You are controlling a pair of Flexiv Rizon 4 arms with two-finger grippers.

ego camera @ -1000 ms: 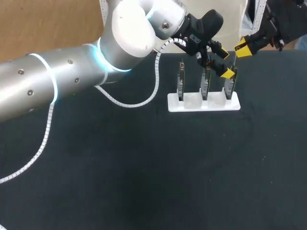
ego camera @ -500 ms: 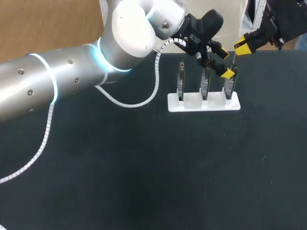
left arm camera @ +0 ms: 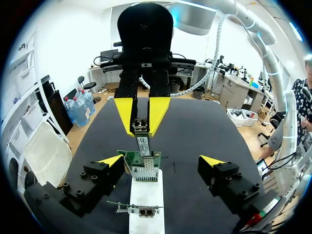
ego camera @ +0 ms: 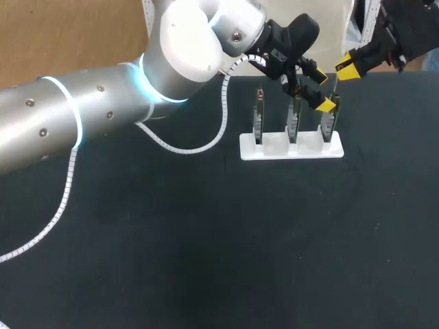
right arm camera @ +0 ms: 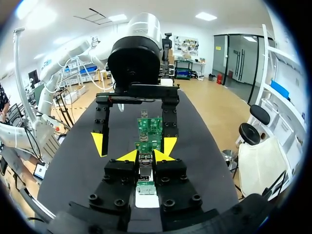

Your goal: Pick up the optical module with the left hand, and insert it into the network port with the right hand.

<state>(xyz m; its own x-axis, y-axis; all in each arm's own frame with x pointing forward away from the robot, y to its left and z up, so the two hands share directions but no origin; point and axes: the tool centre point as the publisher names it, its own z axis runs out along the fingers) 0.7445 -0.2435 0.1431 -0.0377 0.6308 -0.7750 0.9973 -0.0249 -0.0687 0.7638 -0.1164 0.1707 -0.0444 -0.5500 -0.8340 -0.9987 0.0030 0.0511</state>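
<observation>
Where the head view looks down, a black table [ego camera: 206,260] fills the scene. Toward its far side stands a white stand [ego camera: 271,152] holding three upright circuit boards [ego camera: 259,120] in a row. The silver left arm [ego camera: 103,110] comes in from the left and stretches across to the stand. The left gripper [ego camera: 325,88] hangs over the rightmost board, with one yellow tip on each side of it. The right arm [ego camera: 405,31] enters at the far right corner. The right gripper [ego camera: 348,63] is poised just above and behind that same board.

In the left wrist view, the left gripper's two fingers stand wide apart, touching nothing, with the stand running out between them. Ahead of it, the right gripper points down at a slant. Its yellow fingers are pressed together on the optical module [left arm camera: 141,127], a small metal block. The module's lower end meets the network port [left arm camera: 145,172] on the green board below. Whether it is fully seated cannot be told.

In the right wrist view, the right gripper's fingers are clamped on the module from both sides, directly over the stand. Beyond it, the left gripper straddles the green board, its tips spread on either side.
</observation>
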